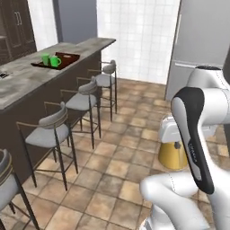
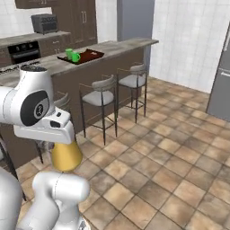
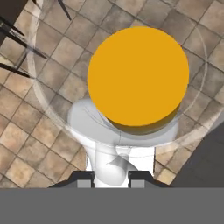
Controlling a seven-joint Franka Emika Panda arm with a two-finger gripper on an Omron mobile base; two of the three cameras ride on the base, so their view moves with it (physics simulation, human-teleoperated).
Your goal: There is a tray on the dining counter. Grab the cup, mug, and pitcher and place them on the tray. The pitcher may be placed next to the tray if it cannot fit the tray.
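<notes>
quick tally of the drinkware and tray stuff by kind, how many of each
green cup: 1
green mug: 1
pitcher, held in the gripper: 1
tray: 1
total: 4

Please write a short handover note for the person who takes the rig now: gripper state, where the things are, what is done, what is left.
Gripper: shut on the pitcher, fingers on its handle, carried in the air above the tiled floor, away from the dining counter.
Tray: on the far end of the dining counter.
Cup and mug: both already on the tray, side by side.
Done: cup and mug placed, pitcher picked up.
Left: bring the pitcher to the counter and set it on the tray, or beside it if it does not fit.
</notes>
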